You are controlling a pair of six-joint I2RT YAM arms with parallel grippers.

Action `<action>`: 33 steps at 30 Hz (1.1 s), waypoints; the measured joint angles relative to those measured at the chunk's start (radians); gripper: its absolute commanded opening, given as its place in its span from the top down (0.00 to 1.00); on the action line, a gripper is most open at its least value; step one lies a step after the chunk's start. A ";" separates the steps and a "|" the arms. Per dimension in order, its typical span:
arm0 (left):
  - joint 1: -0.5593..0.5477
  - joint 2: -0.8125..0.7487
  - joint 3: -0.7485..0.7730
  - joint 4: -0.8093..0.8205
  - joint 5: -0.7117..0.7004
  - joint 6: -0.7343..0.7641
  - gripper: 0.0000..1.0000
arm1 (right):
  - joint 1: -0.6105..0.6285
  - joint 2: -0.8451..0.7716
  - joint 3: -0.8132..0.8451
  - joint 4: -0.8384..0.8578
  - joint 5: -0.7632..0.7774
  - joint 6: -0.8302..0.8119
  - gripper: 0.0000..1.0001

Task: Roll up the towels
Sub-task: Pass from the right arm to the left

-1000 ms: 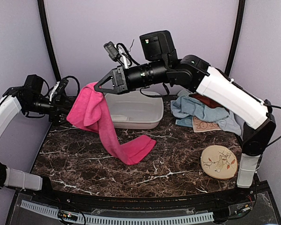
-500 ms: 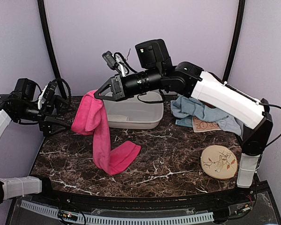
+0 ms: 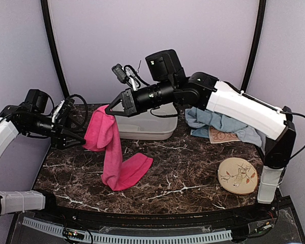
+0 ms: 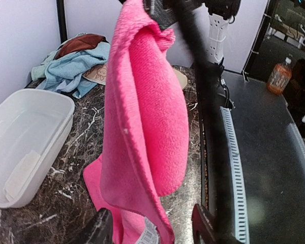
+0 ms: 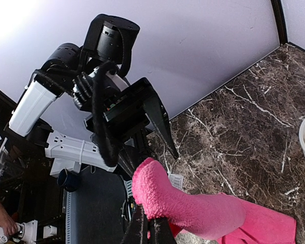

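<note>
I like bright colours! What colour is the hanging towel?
The towel is bright pink; left wrist view shows it best.

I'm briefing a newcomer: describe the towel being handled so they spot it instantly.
On the dark marble table, look left of the white basin. The pink towel hangs from the right gripper, its tail on the table. It alone is bright pink; the other towels lie heaped far right.

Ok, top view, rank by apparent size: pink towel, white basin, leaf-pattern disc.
1. pink towel, though hanging nearer the camera.
2. white basin, partly hidden behind the right arm.
3. leaf-pattern disc, clearly smallest.
</note>
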 measured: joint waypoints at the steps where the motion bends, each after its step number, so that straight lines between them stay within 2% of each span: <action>1: -0.006 0.005 0.000 0.005 -0.007 -0.005 0.62 | -0.001 -0.006 -0.013 0.005 0.001 0.000 1.00; 2: -0.012 0.012 -0.001 0.011 -0.013 -0.012 0.67 | -0.003 -0.014 -0.033 0.011 0.002 0.000 1.00; 5: -0.022 0.034 -0.001 0.030 -0.023 -0.035 0.57 | -0.012 -0.039 -0.085 0.031 0.002 0.002 1.00; 8: -0.039 0.055 -0.001 0.042 -0.027 -0.060 0.51 | -0.020 -0.059 -0.124 0.050 0.002 0.005 1.00; 9: -0.050 0.063 -0.001 0.042 -0.029 -0.066 0.44 | -0.023 -0.064 -0.135 0.055 0.002 0.005 1.00; 11: -0.070 0.077 -0.001 0.043 -0.031 -0.077 0.19 | -0.030 -0.077 -0.156 0.066 0.002 0.007 1.00; 12: -0.076 0.082 -0.002 0.046 -0.030 -0.075 0.13 | -0.033 -0.084 -0.167 0.072 0.002 0.008 1.00; 14: -0.087 0.095 -0.002 0.043 -0.025 -0.089 0.11 | -0.042 -0.108 -0.203 0.091 0.002 0.011 1.00; 19: -0.113 0.103 -0.024 0.067 -0.028 -0.125 0.20 | -0.064 -0.161 -0.275 0.125 -0.002 0.021 1.00; 22: -0.143 0.106 -0.044 0.106 -0.038 -0.161 0.29 | -0.072 -0.180 -0.301 0.148 -0.006 0.027 1.00; 23: -0.154 0.112 -0.048 0.124 -0.042 -0.175 0.36 | -0.073 -0.182 -0.307 0.158 -0.006 0.028 1.00; 24: -0.169 0.122 -0.050 0.149 -0.047 -0.195 0.47 | -0.074 -0.184 -0.311 0.161 -0.006 0.030 1.00; 27: -0.192 0.158 -0.049 0.208 -0.056 -0.245 0.95 | -0.077 -0.190 -0.329 0.175 -0.010 0.034 1.00; 28: -0.195 0.171 -0.045 0.222 -0.060 -0.256 1.00 | -0.078 -0.191 -0.334 0.178 -0.010 0.034 1.00; 33: -0.198 0.203 0.009 0.243 -0.130 -0.273 1.00 | -0.092 -0.228 -0.396 0.177 -0.003 0.031 1.00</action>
